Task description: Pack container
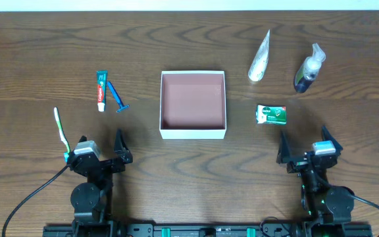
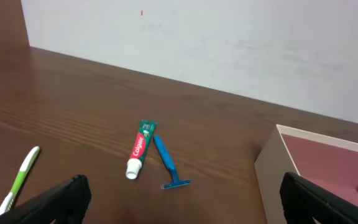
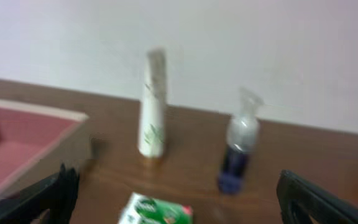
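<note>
Overhead view, inspected remotely: I find the square, shallow, open-topped container (image 1: 193,133) with white walls and a reddish-brown inside at the middle of the brown wooden table (image 1: 31,39), empty and sitting flat. The left pincer (image 1: 101,139) and the right pincer (image 1: 304,135) are both by the near edge, jaws spread to full width, holding nothing. The container lies between them and farther out, apart from both, with a near corner towards each.

I judge it to be light, thin-walled card: stiff enough to stand, easily pushed across the smooth wood, and liable to buckle if squeezed. The sound hold is one wall, pinched from above near its middle.

Towards the left edge I note a red-and-green toothpaste tube (image 1: 101,90), a blue plastic razor (image 1: 118,97) and a green-and-white toothbrush (image 1: 61,131). Towards the right edge are a green soap packet (image 1: 272,114), a white squeeze tube (image 1: 259,58) and a dark-blue pump bottle (image 1: 308,69).
</note>
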`<state>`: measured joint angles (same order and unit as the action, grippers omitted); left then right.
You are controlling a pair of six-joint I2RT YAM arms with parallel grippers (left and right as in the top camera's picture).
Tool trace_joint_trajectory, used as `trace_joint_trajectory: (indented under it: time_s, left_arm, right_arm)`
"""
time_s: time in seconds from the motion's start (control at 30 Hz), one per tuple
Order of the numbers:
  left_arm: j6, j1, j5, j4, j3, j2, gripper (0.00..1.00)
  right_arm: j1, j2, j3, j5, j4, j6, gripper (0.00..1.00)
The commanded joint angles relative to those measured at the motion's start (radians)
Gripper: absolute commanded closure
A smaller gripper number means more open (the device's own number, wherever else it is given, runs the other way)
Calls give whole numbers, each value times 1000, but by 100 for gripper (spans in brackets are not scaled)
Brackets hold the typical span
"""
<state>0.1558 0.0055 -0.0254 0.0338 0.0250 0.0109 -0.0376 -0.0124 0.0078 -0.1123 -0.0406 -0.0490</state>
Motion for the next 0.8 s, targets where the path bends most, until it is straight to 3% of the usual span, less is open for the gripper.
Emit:
trace_joint_trajectory:
  time_s: [0.0, 0.1, 0.23, 0.57, 0.77]
  left_arm:
    - [-13, 5, -5, 37, -21, -4, 2]
    - [-13, 5, -5, 37, -21, -4, 2]
    - [-13, 5, -5, 37, -21, -4, 2]
    - [-13, 5, -5, 37, -21, -4, 2]
    - [-13, 5, -5, 37, -21, -4, 2]
  right_arm:
    - [8, -14, 26, -96, -25, 36, 1]
    - [8, -96, 102, -103, -23, 32, 1]
    - [8, -333, 292, -146, -3, 5, 1]
    - [8, -1092, 1087, -387, 370, 3, 1]
    - [8, -1343, 1308, -544, 292, 29, 1]
